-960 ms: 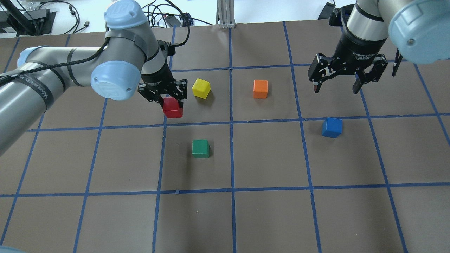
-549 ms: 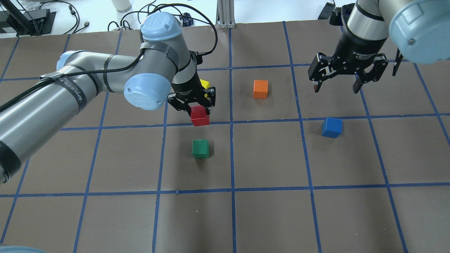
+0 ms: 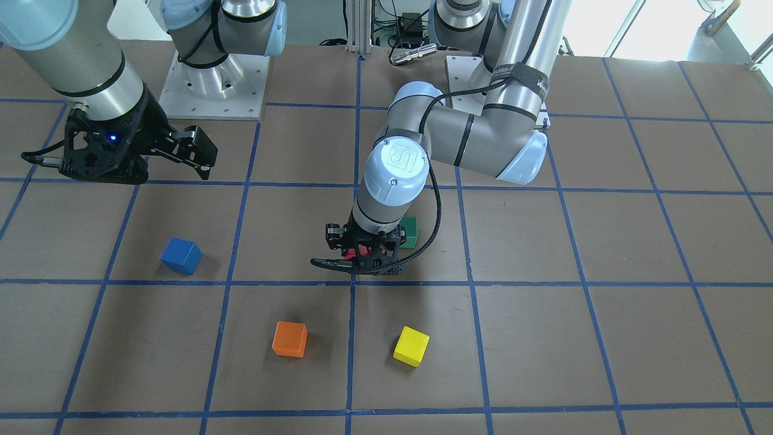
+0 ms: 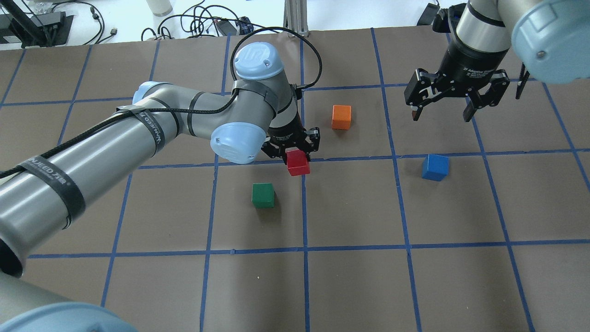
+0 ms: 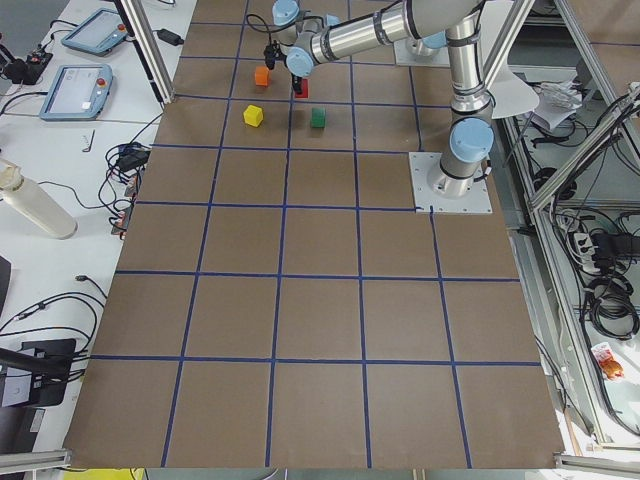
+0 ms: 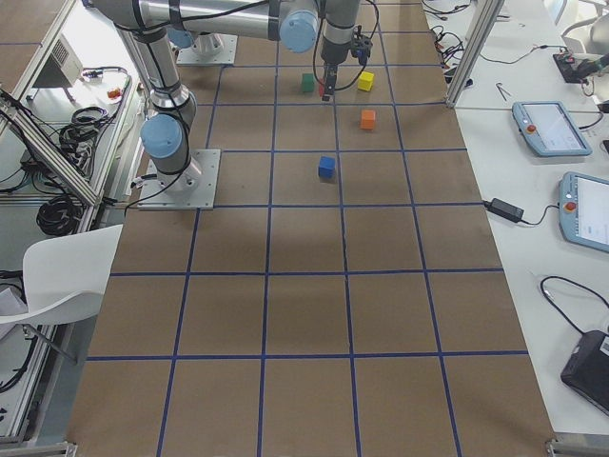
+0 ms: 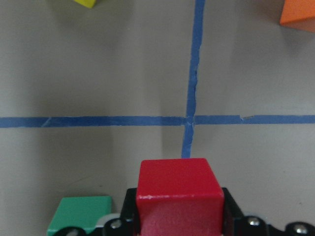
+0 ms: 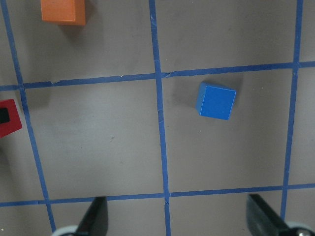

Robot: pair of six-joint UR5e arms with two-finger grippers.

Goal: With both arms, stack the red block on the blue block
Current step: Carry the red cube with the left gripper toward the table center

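Observation:
My left gripper is shut on the red block and holds it just above the table, over the central blue tape crossing. The red block also shows between the fingers in the left wrist view and in the front view. The blue block lies on the table to the right, also in the right wrist view. My right gripper is open and empty, hovering above and beyond the blue block.
A green cube lies just left of and nearer than the red block. An orange cube lies beyond it to the right. A yellow cube is hidden by the left arm in the overhead view. Blue tape lines grid the brown table.
My left arm has carried the red block to the right, from beside the yellow cube to the central tape line. The right arm and the other cubes have not moved.

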